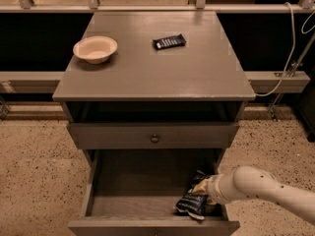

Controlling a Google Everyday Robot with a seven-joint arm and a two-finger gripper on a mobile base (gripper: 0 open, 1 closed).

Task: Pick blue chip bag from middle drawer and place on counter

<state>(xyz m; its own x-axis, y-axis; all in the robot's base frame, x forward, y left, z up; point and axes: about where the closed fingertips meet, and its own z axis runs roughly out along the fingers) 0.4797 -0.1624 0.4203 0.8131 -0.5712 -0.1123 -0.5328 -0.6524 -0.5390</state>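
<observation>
Gripper [201, 187] reaches into drawer [133, 200] at its 5 o'clock corner, against bag [191, 204]; grip state cannot be told.

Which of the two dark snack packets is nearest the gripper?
The blue chip bag in the open middle drawer; the gripper is right at it. The dark bar wrapper lies on the counter.

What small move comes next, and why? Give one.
Probably a short lift straight up, provided the bag comes with it. The gripper is down in the middle drawer, against the blue chip bag in its front right corner, and the counter where the bag belongs sits well above.
</observation>
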